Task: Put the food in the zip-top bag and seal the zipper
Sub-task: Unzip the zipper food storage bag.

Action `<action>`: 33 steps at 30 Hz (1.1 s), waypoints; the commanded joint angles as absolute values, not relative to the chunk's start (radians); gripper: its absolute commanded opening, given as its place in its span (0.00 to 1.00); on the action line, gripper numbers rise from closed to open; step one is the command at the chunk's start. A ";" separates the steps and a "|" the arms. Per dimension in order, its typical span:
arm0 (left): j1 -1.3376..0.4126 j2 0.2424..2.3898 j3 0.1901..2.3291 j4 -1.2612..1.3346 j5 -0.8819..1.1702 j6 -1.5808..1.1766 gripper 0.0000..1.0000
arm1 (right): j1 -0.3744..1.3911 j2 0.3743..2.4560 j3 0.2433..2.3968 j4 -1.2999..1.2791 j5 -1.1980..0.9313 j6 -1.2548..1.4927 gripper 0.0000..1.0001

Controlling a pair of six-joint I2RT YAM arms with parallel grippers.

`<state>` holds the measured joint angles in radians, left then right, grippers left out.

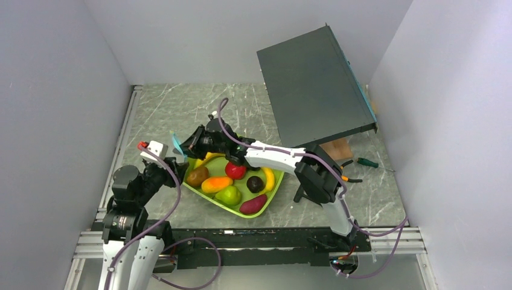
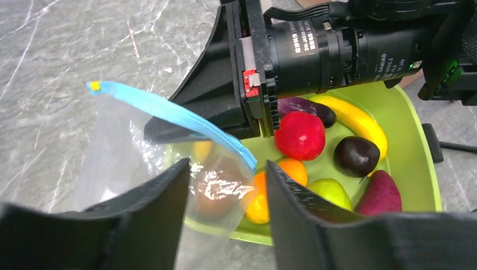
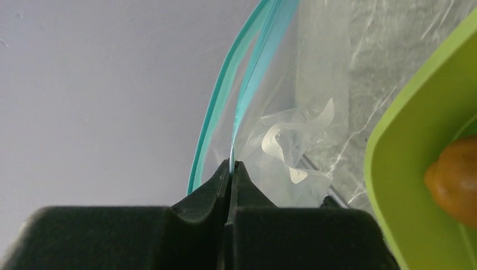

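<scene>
Step in hand: opening the bag mouth. No loading has begun. The food [image 1: 232, 181] lies in the lime-green tray [image 2: 413, 140], and none appears to be inside the zip-top bag [image 2: 118, 157].

**Bag position.** The bag hangs at the tray's left corner, and its lower part hangs outside the tray rim. The zipper [image 2: 169, 112] runs up and away from that corner.

**Right gripper** [image 3: 230, 171]. Fingers are pressed together, pinching one lip of the bag just below the zipper. The second strip stands slightly apart from it, so the mouth is partly open.

**Left gripper** [image 2: 226, 169]. Fingers are spread. Clear plastic shows in the gap between them, but contact cannot be confirmed.

**Next move (judgement).** The left gripper must close on the free lip and draw it away from the tray to widen the mouth.

**Clearances.**
- The side wall [image 1: 60, 121] stands near the bag, on its side away from the tray, which limits outward pull.
- Bare table [image 1: 181, 109] beyond the tray gives more room.
- The right arm lies across the tray and blocks access from above.
</scene>
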<state>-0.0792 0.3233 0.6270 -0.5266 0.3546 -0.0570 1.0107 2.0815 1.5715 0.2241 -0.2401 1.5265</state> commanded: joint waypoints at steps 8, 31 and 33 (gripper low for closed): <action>-0.083 0.367 1.018 -0.887 0.015 -0.462 0.73 | 1.005 1.942 1.418 0.517 -0.238 1.023 0.00; -0.083 0.717 1.263 -0.956 0.100 -0.717 0.80 | 1.109 1.749 1.368 0.447 -0.021 0.534 0.00; -0.083 0.685 1.245 -0.952 0.075 -0.712 0.80 | 1.115 1.757 1.373 0.447 -0.020 0.538 0.00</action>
<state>-0.0799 0.7555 1.2690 -1.0027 0.0834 -0.6750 1.1030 1.7672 1.3769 0.4274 -0.0650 0.5880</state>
